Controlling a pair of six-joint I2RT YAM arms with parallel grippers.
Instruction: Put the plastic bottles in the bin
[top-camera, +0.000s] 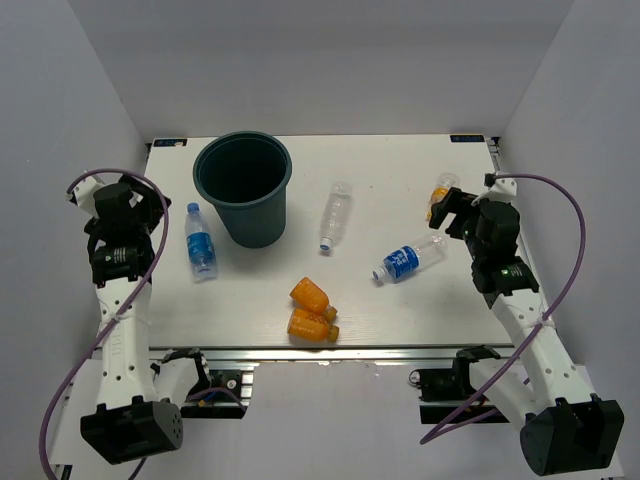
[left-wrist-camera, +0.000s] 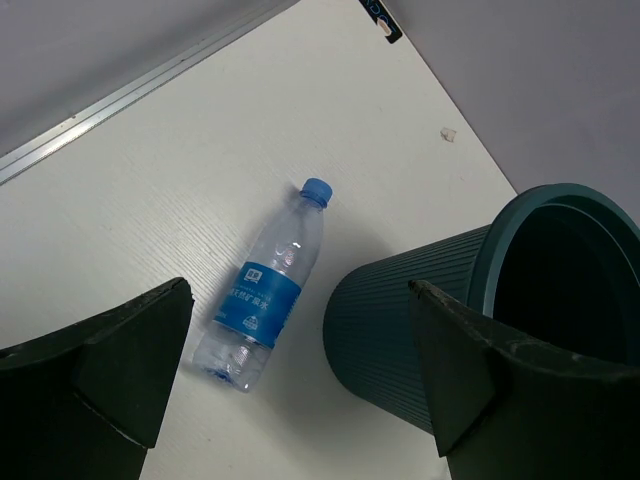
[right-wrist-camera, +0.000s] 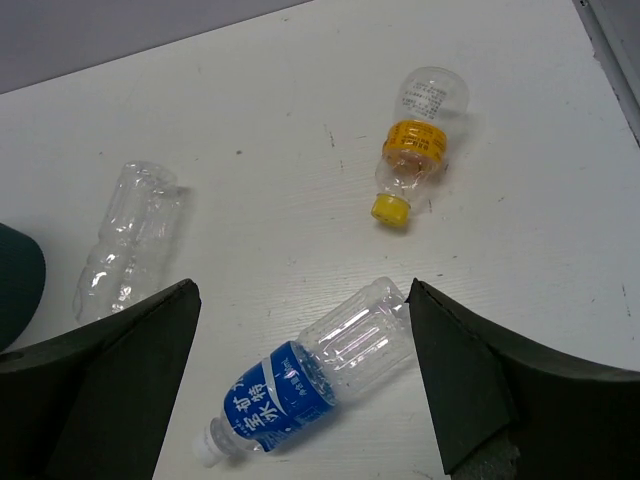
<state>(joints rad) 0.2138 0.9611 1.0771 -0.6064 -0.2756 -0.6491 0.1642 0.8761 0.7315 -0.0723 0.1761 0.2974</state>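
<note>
Left end effector (left-wrist-camera: 300, 292) and right end effector (right-wrist-camera: 300, 290) hung aloft, jaws spread wide, nothing gripped, each arm bent at the elbow, angled downward.

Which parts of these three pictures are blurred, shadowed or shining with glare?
Top external: light is soft and even, the bin throws only a faint shadow, everything sharp. Left wrist: the dark tool fingers look soft at their edges, the bottle beside the bin is sharp. Right wrist: small white highlights on the blue-labelled bottle; no strong glare.

1 bottle (top-camera: 200, 241) left of bin (top-camera: 243, 187), 5 right.
</note>
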